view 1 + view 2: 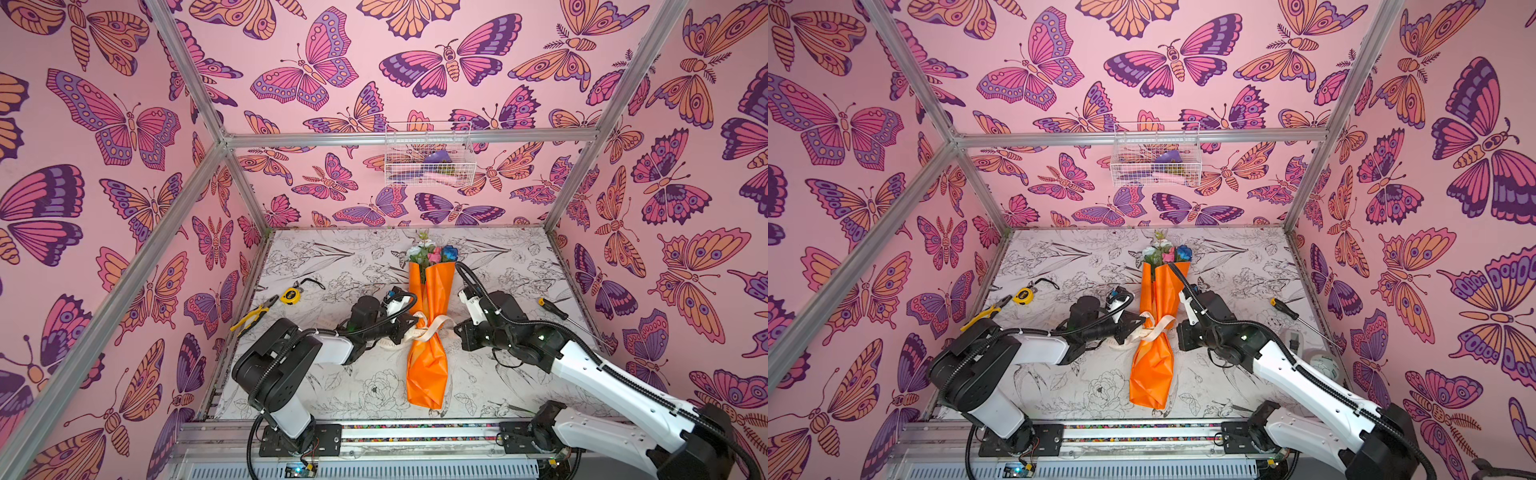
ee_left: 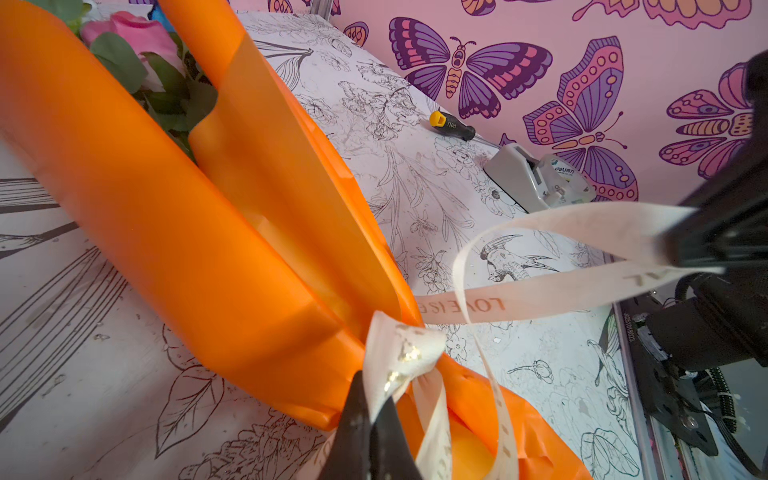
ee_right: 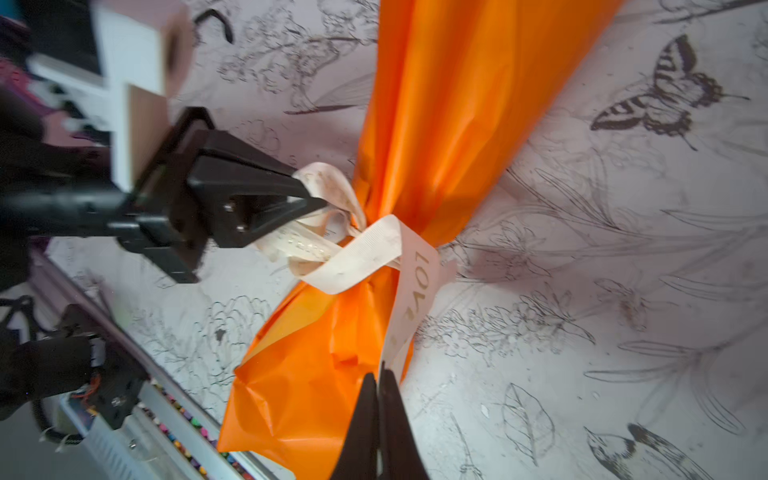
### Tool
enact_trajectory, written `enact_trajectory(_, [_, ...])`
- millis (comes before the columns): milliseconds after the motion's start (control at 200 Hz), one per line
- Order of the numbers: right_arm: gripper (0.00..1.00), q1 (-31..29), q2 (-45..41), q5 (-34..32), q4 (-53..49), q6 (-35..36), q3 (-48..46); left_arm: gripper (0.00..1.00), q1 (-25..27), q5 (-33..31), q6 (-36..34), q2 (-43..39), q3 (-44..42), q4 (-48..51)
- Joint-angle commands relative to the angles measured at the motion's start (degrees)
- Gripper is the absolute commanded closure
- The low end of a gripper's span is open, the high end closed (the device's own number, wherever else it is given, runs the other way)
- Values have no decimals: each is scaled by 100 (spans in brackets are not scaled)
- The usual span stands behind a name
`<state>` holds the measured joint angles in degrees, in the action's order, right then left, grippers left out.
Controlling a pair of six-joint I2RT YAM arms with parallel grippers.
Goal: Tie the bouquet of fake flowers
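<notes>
While the bouquet of fake flowers [image 1: 430, 357] lies lengthwise on the table [image 1: 353, 386], blooms far, left gripper [image 3: 307, 197] and right gripper [image 2: 677, 245] flank its waist on 2 sides, the left one nearer, each clamped shut on the cream ribbon [image 2: 540, 299].

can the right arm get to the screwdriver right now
Probably not straight away: the right gripper is shut on the ribbon and would have to let go first. Otherwise the screwdriver lies uncovered on the table close beside the right arm.
</notes>
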<state>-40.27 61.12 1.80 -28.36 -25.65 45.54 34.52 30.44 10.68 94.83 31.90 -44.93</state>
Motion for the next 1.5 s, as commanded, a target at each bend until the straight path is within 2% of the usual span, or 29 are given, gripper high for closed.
enact_trajectory(0, [98, -16, 371, -817, -265, -110, -46, 100, 2, 60, -12, -93, -113, -86])
enact_trajectory(100, [99, -16, 661, -818, 303, -64, -189, 100, -2, 80, 6, -69, -123, -137])
enact_trajectory(160, [95, -16, 818, -802, 544, -38, -188, 100, -6, 73, 13, -63, -129, -139])
enact_trajectory(275, [87, -13, 1075, -1030, 676, -96, -75, 100, 1, 67, 33, -76, -140, -143])
enact_trajectory(375, [87, -10, 1284, -1046, 687, -89, 28, 100, 0, 54, 31, -62, -140, -155])
enact_trajectory(526, [89, -13, 1493, -670, 1283, -96, -62, 100, -3, 81, 29, -44, -122, -161])
enact_trajectory(666, [100, -32, 1507, -22, 1996, -115, -79, 100, 1, 127, 88, 1, -79, -170])
enact_trajectory(806, [100, -172, 1318, 487, 2614, 109, -168, 100, 15, 125, 109, 6, -79, -190])
enact_trajectory(1071, [100, -517, 1114, 1274, 2863, 572, -116, 100, 37, 65, 136, 35, -83, -235])
enact_trajectory(1262, [100, -520, 1597, 1676, 2394, 702, 14, 100, 45, 6, 176, 31, -105, -302])
enact_trajectory(1367, [100, -521, 1855, 1650, 2130, 681, 30, 100, 51, -7, 187, 35, -120, -329])
enact_trajectory(1492, [100, -517, 2025, 1250, 2019, 618, -1, 100, 46, -22, 205, 35, -157, -395])
